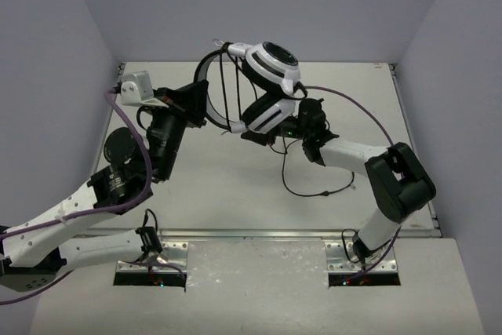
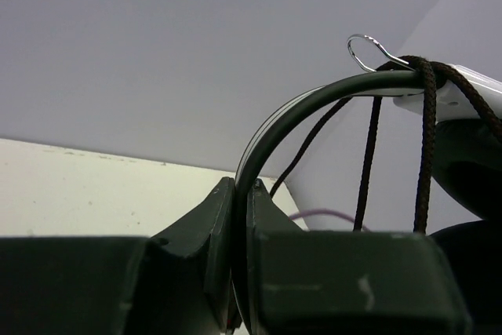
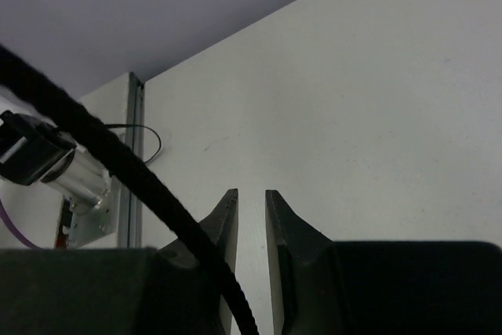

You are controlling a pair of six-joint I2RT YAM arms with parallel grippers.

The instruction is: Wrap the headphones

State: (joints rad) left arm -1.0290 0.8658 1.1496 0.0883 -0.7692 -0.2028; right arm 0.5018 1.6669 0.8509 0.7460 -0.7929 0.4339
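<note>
One pair of headphones (image 1: pixel 274 64) at upper centre, headband (image 2: pixel 314 100) clamped in left pincer (image 2: pixel 241 190), right pincer (image 3: pixel 251 198) narrowly parted, empty, one black cable (image 3: pixel 118 154) passing beside it

In the top view the left arm (image 1: pixel 55 221) runs off the left edge. The right gripper (image 1: pixel 292 129) sits partly under the headphones (image 1: pixel 271 64), so its jaws are hidden there. The end of the cable (image 1: pixel 321 194) on the desk (image 1: pixel 235 194) is too small to make out. In the left wrist view one earcup (image 2: pixel 471 107) is cut off at the right edge. The low part of the headband (image 2: pixel 314 100) is hidden behind the left gripper (image 2: pixel 241 194). In the right wrist view the cable is blurry, and I cannot tell if it goes between the jaws.
</note>
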